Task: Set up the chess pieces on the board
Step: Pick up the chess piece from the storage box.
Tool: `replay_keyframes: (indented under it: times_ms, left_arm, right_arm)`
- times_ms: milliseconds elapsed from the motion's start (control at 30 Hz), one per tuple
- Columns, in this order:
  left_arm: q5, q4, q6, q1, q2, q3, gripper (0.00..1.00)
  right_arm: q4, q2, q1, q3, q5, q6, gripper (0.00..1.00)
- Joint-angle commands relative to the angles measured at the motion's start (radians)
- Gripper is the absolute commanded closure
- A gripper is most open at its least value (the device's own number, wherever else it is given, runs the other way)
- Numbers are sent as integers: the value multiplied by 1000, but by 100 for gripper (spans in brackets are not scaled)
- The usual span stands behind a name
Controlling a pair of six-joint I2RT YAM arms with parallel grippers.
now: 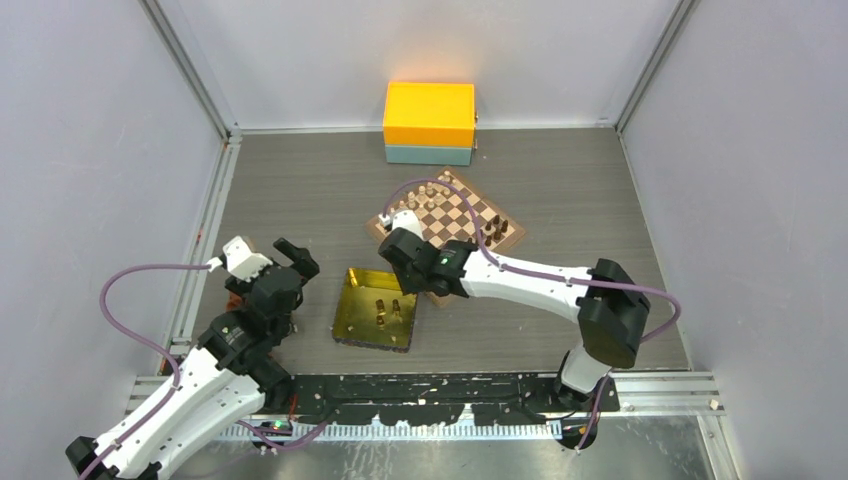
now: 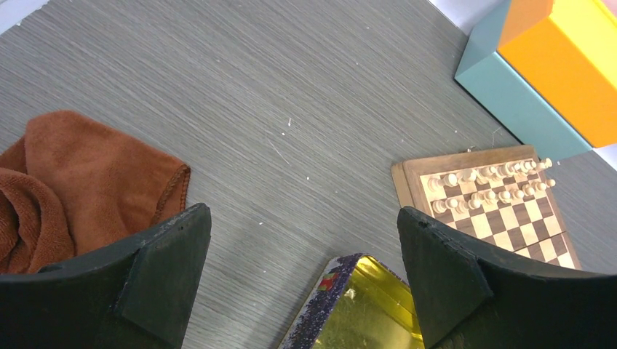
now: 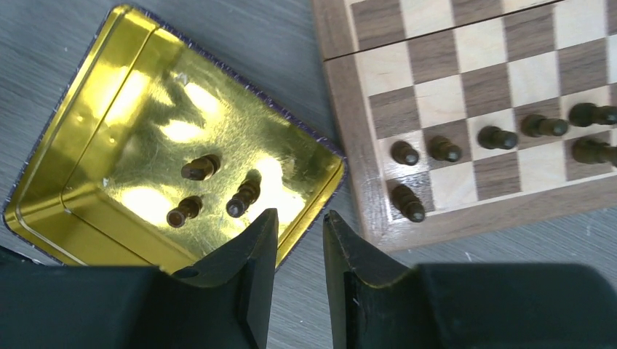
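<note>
Three dark chess pieces [image 3: 244, 198] lie in the gold tray [image 3: 138, 102]. Several more dark pieces [image 3: 498, 137] stand along the near rows of the board [image 3: 348, 145]. In the right wrist view my right gripper [image 3: 300, 214] hovers over the strip of table between the tray's corner and the board's corner. Its jaws stand a little apart with nothing between them. From above, the right gripper [image 1: 402, 248] is at the board's [image 1: 455, 215] near-left corner, beside the tray [image 1: 352, 318]. My left gripper [image 2: 303, 211] is wide open and holds nothing, off to the left of the tray [image 2: 364, 320].
Pale chessmen [image 2: 484, 185] fill the far rows of the board [image 2: 524, 225]. An orange-and-teal box [image 1: 430, 122] stands behind the board by the back wall. A brown cloth [image 2: 73, 174] lies crumpled under the left arm. White walls enclose the table on three sides.
</note>
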Motion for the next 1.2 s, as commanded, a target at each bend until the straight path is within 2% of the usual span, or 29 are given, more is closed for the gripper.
replay_keyframes:
  times_ms: [0, 500, 1167]
  left_arm:
    - [-18, 12, -5, -5, -8, 3, 0]
    - [-15, 23, 0, -4, 1, 7, 0]
    - [-19, 21, 3, -4, -5, 4, 0]
  right_arm:
    - [52, 30, 31, 49, -11, 5, 65]
    - [84, 108, 89, 63, -50, 19, 65]
    - [101, 152, 95, 59, -74, 21, 65]
